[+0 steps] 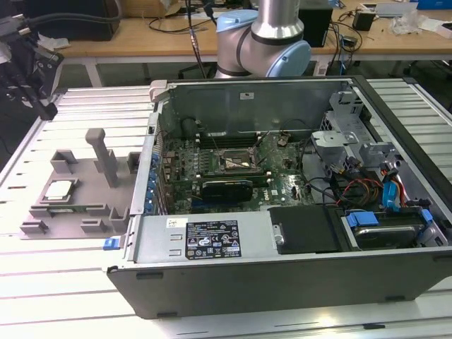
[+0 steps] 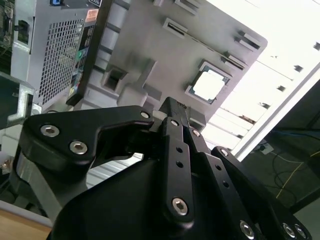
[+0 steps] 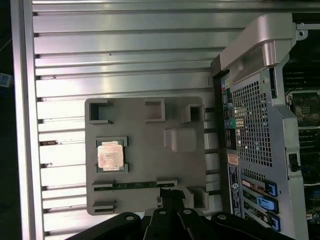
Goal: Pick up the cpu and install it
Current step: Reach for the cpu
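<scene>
Seeing the cpu (image 1: 59, 188) flat, shiny top up, in a square recess of the grey tray (image 1: 92, 212). In the exterior view, sits toward the tray's 9 o'clock side. Also caught in both wrist views (image 2: 207, 85) (image 3: 110, 155), seated square in that recess, not tilted.

Tray parked on the slatted metal table (image 1: 70, 282), just beside the open computer case (image 1: 282, 282), at the case's 9 o'clock. Upright post (image 1: 102, 152) on the tray at roughly 2 o'clock from the cpu. Long thin green strip (image 1: 70, 208) lying in a tray slot at 6 o'clock from the cpu, close but apart.

Inside the case: motherboard socket (image 1: 236, 164) near board centre, about 3 o'clock from the cpu, well apart. Cannot tell from here whether its frame is latched. Arm base (image 1: 272, 35) at the case's 12 o'clock.

Gripper (image 3: 172, 192) (image 2: 175, 107) hanging above the tray, well clear of the cpu. In the first wrist view, lines up over the tray edge by the green strip (image 3: 135, 185). Jaws together, nothing between them. No contact with cpu or tray.
</scene>
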Motion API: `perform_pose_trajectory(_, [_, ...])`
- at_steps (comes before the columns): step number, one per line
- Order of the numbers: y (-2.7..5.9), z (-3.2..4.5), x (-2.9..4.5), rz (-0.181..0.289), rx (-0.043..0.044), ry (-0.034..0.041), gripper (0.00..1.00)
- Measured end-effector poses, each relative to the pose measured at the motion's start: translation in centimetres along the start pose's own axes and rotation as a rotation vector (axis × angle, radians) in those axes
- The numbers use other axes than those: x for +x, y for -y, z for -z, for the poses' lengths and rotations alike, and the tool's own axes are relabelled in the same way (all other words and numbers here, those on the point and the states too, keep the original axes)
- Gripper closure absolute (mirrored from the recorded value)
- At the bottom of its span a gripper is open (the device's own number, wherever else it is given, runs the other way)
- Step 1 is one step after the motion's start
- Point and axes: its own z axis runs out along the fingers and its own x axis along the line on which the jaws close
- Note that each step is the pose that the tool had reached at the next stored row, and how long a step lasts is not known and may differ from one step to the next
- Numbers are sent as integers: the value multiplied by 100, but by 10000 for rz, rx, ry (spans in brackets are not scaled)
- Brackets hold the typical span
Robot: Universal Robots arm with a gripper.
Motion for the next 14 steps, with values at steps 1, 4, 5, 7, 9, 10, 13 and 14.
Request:
perform_pose_trajectory(1, [1, -8, 15, 0, -1, 0, 89])
perform_pose_trajectory(4, [7, -60, 97, 0, 0, 0, 89])
perform_pose_trajectory(5, [9, -75, 114, 1, 0, 0, 89])
perform_pose_trajectory(7, [10, -143, 155, 1, 1, -2, 89])
perform_pose_trajectory(9, [4, -209, 175, 0, 1, -7, 89])
perform_pose_trajectory(10, [2, -227, 180, 0, 0, -10, 89])
perform_pose_trajectory(13, [1, -244, 186, 0, 3, -17, 89])
perform_pose_trajectory(14, [1, -246, 186, 1, 5, -18, 89])
